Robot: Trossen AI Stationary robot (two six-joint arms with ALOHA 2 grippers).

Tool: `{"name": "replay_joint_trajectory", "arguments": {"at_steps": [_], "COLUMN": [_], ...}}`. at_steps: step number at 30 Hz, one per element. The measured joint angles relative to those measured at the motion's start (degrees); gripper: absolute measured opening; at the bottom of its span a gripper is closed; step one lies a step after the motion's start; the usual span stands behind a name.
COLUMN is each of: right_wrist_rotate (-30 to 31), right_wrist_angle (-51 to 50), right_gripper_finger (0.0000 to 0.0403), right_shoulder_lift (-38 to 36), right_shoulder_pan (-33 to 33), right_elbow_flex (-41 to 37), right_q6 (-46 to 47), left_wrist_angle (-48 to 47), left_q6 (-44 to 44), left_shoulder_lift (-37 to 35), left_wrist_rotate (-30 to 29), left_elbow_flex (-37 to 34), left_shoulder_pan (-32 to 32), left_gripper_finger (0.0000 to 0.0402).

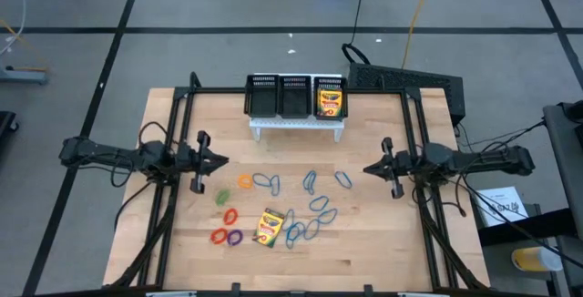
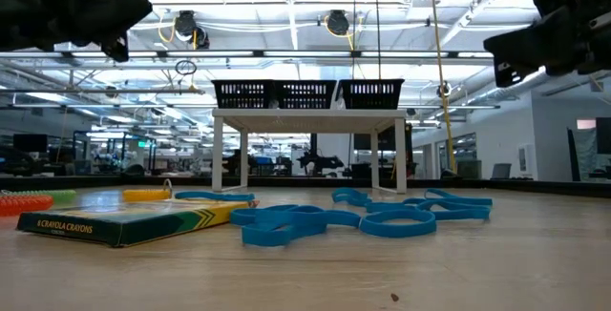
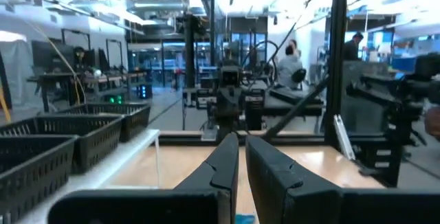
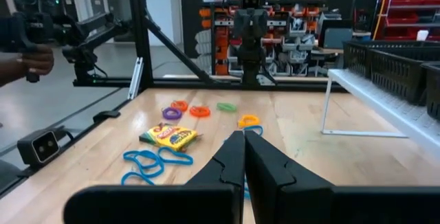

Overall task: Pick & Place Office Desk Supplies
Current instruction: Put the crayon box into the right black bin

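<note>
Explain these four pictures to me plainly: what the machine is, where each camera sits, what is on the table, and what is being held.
This is a two-armed robot at a wooden table. One picture looks straight down, one looks level across the tabletop, and two come from cameras on the wrists. Seen from above, the left gripper and right gripper hover at opposite sides, facing each other, both shut and holding nothing. At the far edge a black mesh organiser sits on a small white stand; its right compartment holds a crayon box. Another crayon box lies flat on the table among blue loops, with smaller coloured loops to its left.
</note>
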Motion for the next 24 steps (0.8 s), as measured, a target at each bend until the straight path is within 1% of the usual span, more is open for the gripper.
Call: {"name": "replay_joint_trajectory", "arguments": {"at_steps": [3, 5, 9, 12, 14, 16, 19, 22, 24], "right_wrist_rotate": [0.1, 0.2, 0.2, 0.2, 0.2, 0.2, 0.3, 0.3, 0.4], "right_wrist_angle": [0.0, 0.0, -0.1, -0.1, -0.3, -0.4, -0.4, -0.4, -0.4], "right_gripper_finger": [0.0000, 0.0000, 0.0000, 0.0000, 0.0000, 0.0000, 0.0000, 0.0000, 0.0000], "right_shoulder_lift": [-1.0, -1.1, -1.1, -1.1, -1.1, -1.1, -1.1, -1.1, -1.1], "right_shoulder_pan": [0.0, 0.0, 0.0, 0.0, 0.0, 0.0, 0.0, 0.0, 0.0], "right_elbow_flex": [0.0, 0.0, 0.0, 0.0, 0.0, 0.0, 0.0, 0.0, 0.0], "right_q6": [0.2, 0.6, 0.6, 0.9, 1.4, 1.5, 1.5, 1.5, 1.5], "left_wrist_angle": [-0.5, -0.7, -0.6, -0.1, 0.0, 0.7, 2.2, 4.7, 5.1], "left_q6": [-9.1, -14.0, -19.4, -25.5, -28.5, -31.9, -38.6, -44.1, -45.9], "left_shoulder_lift": [0.5, 1.6, 4.0, 5.6, 6.4, 7.7, 10.4, 13.1, 15.1], "left_wrist_rotate": [-0.2, -1.4, -6.0, -9.6, -10.6, -9.9, -9.4, -9.5, -9.5], "left_elbow_flex": [0.0, 0.0, 0.0, 0.0, 0.0, 0.0, 0.0, 0.0, 0.0], "left_shoulder_pan": [-0.1, -0.1, -0.1, -0.1, -0.1, -0.1, -0.1, -0.1, -0.2], "left_gripper_finger": [0.0037, 0.0037, 0.0037, 0.0037, 0.0038, 0.0042, 0.0067, 0.0106, 0.0136]}}
